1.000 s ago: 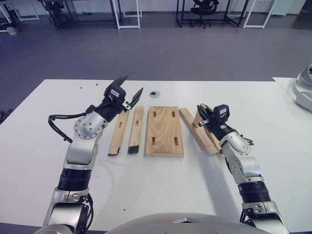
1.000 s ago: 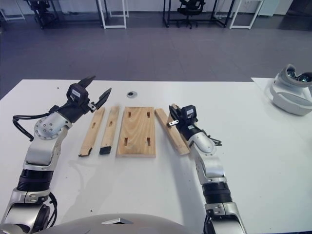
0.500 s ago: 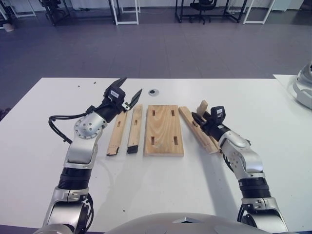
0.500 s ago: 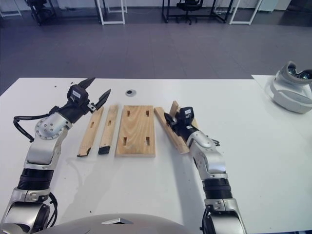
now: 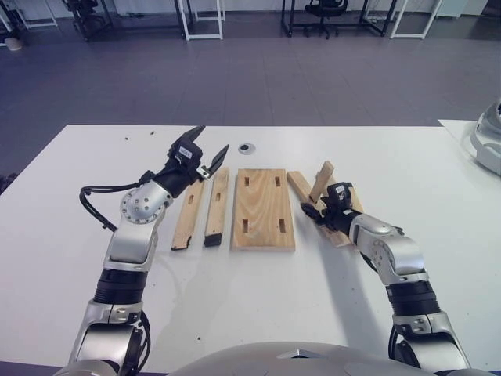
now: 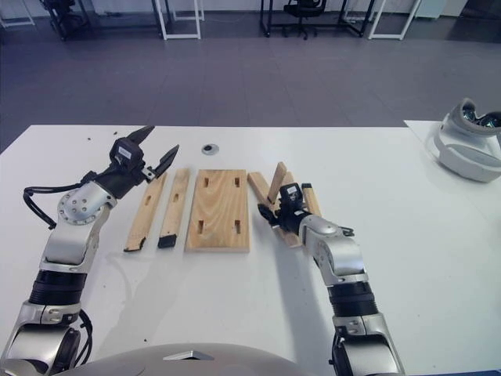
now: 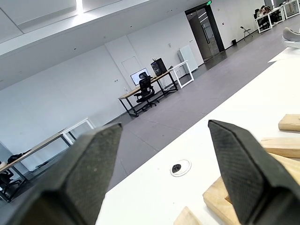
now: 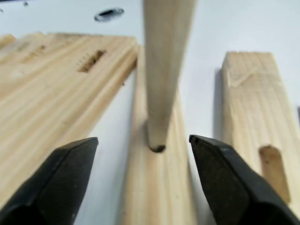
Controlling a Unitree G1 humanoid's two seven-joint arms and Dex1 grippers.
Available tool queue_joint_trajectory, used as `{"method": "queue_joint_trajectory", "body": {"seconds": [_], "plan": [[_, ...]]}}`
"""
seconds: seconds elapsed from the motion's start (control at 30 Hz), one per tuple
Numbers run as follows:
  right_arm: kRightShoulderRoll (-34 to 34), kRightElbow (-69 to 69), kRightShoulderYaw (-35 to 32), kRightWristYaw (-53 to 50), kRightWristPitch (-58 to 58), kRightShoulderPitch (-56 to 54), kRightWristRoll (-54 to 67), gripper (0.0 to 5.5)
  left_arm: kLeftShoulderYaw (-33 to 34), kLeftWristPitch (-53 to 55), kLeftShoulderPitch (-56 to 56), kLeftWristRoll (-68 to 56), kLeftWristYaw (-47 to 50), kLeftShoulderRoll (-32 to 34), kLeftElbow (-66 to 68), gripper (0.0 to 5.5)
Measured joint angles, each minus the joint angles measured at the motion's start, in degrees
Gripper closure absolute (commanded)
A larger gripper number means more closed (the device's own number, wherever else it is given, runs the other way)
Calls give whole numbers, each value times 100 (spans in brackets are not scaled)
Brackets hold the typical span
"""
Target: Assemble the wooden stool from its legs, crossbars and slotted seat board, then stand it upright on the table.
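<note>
The slotted seat board [image 5: 264, 207] lies flat mid-table. Left of it are two legs [image 5: 188, 213] [image 5: 218, 205], side by side. My left gripper [image 5: 207, 149] hangs open over their far ends, with nothing between its fingers [image 7: 93, 178]. Right of the board lie two more legs [image 6: 262, 192] [image 6: 311, 200]. A crossbar [image 5: 322, 180] stands tilted up from the slot of the nearer leg [image 8: 157, 187]. My right gripper [image 5: 319, 207] is low at that joint, open, one finger on each side of the crossbar [image 8: 166, 56] without touching it.
A round cable grommet [image 5: 248, 148] sits in the table just beyond the board. A white headset [image 6: 470, 145] rests on the neighbouring table at far right. The near half of the table [image 5: 258, 298] is bare white surface.
My right gripper has dropped lower and drawn back toward the near side. The crossbar, which already stood up from the leg, is now between its open fingers. The left arm has kept still.
</note>
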Motion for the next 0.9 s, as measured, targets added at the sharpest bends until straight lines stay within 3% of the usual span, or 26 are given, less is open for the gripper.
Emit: {"method": "queue_joint_trajectory", "body": {"seconds": [0.1, 0.37, 0.53, 0.67, 0.8, 0.9], "plan": [[-57, -29, 57, 9, 209, 50, -43, 185, -7, 1, 1, 5, 1, 0, -3, 213], [-283, -425, 425, 101, 469, 160, -294, 333, -47, 1, 2, 14, 12, 0, -6, 213], [-73, -419, 50, -192, 191, 149, -387, 342, 85, 190, -8, -227, 52, -106, -3, 213], [92, -851, -65, -102, -995, 80, -444, 342, 585, 1400, -415, -2047, 134, -989, -28, 213], [-76, -1158, 269, 388, -2154, -91, -716, 342, 1185, 2779, -773, -4121, 331, -1539, -130, 145], [-79, -1420, 497, 679, -2813, -312, -758, 342, 1478, 3290, -1156, -4967, 736, -1746, -117, 118]]}}
